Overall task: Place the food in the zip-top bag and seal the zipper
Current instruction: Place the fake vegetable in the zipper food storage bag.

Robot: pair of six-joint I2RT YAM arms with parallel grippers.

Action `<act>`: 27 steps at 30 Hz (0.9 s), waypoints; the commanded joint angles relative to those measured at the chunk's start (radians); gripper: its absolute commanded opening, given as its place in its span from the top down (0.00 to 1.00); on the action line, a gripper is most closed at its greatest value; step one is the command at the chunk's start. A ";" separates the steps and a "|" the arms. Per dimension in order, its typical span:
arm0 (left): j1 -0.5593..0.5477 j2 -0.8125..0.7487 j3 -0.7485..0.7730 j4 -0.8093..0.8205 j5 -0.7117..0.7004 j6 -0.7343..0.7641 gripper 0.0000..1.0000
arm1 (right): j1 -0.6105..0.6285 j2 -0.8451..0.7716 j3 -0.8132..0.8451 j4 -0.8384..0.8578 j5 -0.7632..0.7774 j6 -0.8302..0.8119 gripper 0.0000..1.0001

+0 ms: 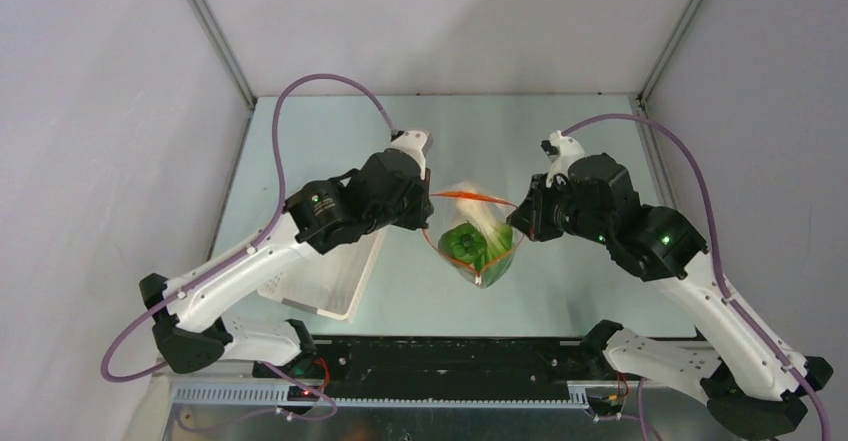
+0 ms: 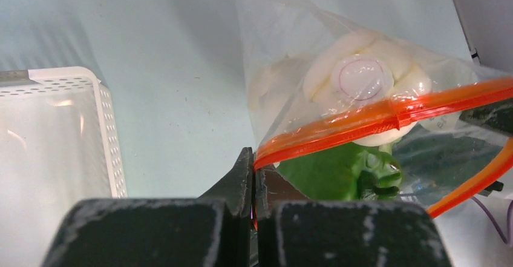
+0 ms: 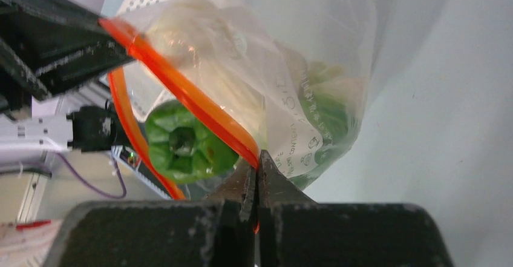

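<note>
Clear plastic zip-top bag [image 1: 482, 251]: it hangs between our two grippers near the middle of the table [image 1: 570, 141], mouth upward. We cannot tell whether its bottom touches the surface.
Left gripper [image 2: 254, 173]: the jaws are clamped on one end of the zipper [image 2: 369, 118], at the corner of the mouth, so that we carry that side.
Right gripper [image 3: 259, 167]: the jaws are pinched on the opposite end of the strip, so we hold the mouth stretched between both arms.
Zipper: in both wrist views we see the two red-orange strips standing apart, so the mouth is open, not sealed.
Food [image 2: 362, 76]: it is inside the bag. A round white piece presses against the wall just under the strip, and a green vegetable [image 3: 181, 143] sits below the opening.
Basket [image 2: 72, 76]: we see it, white and perforated, beside the left arm and apart from the bag.
Step, as we judge it: loading looks finished. We hold both corners so the strips can line up for pressing shut.
Risk, as we judge it: the white piece, high near the strip, could block closure.
</note>
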 commanded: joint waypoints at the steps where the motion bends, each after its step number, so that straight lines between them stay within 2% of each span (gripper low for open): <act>1: 0.029 -0.007 0.034 0.006 0.018 0.042 1.00 | -0.013 0.005 0.035 -0.067 -0.149 -0.082 1.00; 5: 0.026 0.010 0.028 0.120 0.184 0.056 1.00 | 0.019 0.049 0.013 0.051 -0.164 -0.040 1.00; 9: 0.010 0.020 0.037 0.157 0.249 0.063 1.00 | 0.037 0.095 0.014 0.115 -0.135 0.002 1.00; 11: 0.008 0.008 0.021 0.165 0.248 0.065 0.99 | 0.036 0.099 0.012 0.113 -0.094 0.014 1.00; 14: 0.010 -0.015 -0.012 0.154 0.208 0.063 0.91 | 0.029 0.088 0.009 0.090 -0.042 0.024 1.00; 18: 0.019 -0.023 -0.039 0.131 0.138 0.044 0.87 | 0.012 0.074 -0.012 0.085 -0.029 0.038 1.00; 23: 0.056 -0.012 -0.063 0.147 0.174 0.032 0.93 | -0.002 0.075 -0.023 0.089 -0.038 0.037 1.00; 27: 0.061 -0.016 -0.081 0.183 0.204 0.038 0.92 | -0.013 0.082 -0.024 0.097 -0.045 0.035 1.00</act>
